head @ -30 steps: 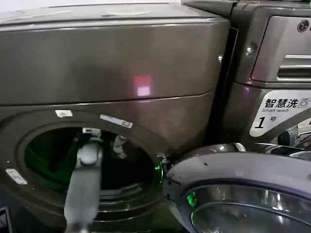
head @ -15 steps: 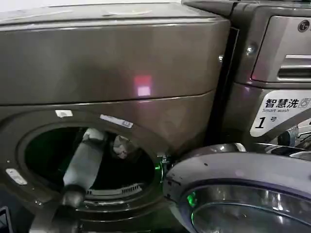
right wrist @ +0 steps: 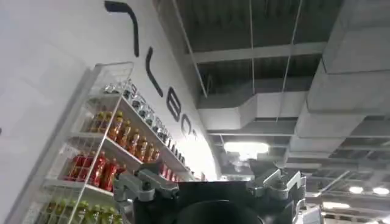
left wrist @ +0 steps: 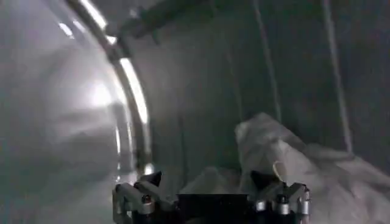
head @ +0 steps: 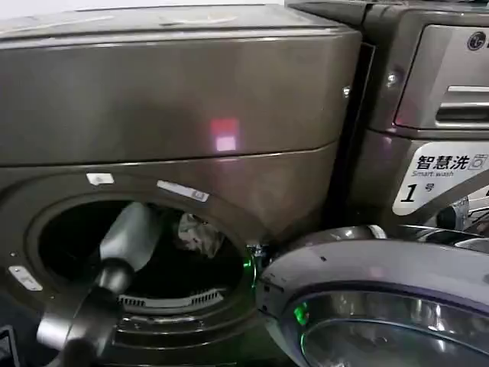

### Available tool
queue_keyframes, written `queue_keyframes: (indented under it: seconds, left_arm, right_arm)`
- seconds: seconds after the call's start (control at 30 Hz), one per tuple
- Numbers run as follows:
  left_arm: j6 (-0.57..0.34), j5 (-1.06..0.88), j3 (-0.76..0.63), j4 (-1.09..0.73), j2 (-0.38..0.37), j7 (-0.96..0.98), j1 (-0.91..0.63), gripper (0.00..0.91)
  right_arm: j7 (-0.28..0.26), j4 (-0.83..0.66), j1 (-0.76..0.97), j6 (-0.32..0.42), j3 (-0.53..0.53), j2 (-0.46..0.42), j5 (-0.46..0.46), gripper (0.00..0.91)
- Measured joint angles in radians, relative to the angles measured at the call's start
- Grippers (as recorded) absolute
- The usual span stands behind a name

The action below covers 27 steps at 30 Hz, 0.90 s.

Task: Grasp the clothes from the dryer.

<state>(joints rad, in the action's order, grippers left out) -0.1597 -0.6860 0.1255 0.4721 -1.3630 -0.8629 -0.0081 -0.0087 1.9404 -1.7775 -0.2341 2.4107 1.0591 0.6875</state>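
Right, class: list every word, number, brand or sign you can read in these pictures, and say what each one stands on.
"智慧洗", "Smart wash", "1": white sticker on the neighbouring machine.
Round logo on that machine: too cut off to read.
White labels around the dryer port: too small to read.
Large dark letters on the white wall, right wrist view: seen too obliquely to read.
Bottle labels on the shelf: too small.

Left arm (head: 126, 245) reaches forward, its tool (left wrist: 210, 193) spread open.
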Motion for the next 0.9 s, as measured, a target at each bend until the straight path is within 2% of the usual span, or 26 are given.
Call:
queue_keyframes:
  seconds: [0.27,0.57,0.9]
  left_arm:
    - [-0.002,-0.107,-0.083,-0.07,-0.026,-0.083,-0.073,0.907]
    - [0.035,-0.251,-0.115,-0.136,-0.045,-0.088,-0.101,0.907]
    - [0.056,-0.318,-0.128,-0.18,-0.06,-0.082,-0.103,0.907]
  right_arm:
    - [-0.003,0.009,-0.002,-0.005,0.003,0.004,-0.001,0.907]
    - [-0.004,0.016,0.003,-0.006,-0.003,0.009,-0.002,0.907]
    - [-0.007,0.017,0.002,-0.006,0.0,0.01,-0.002,0.907]
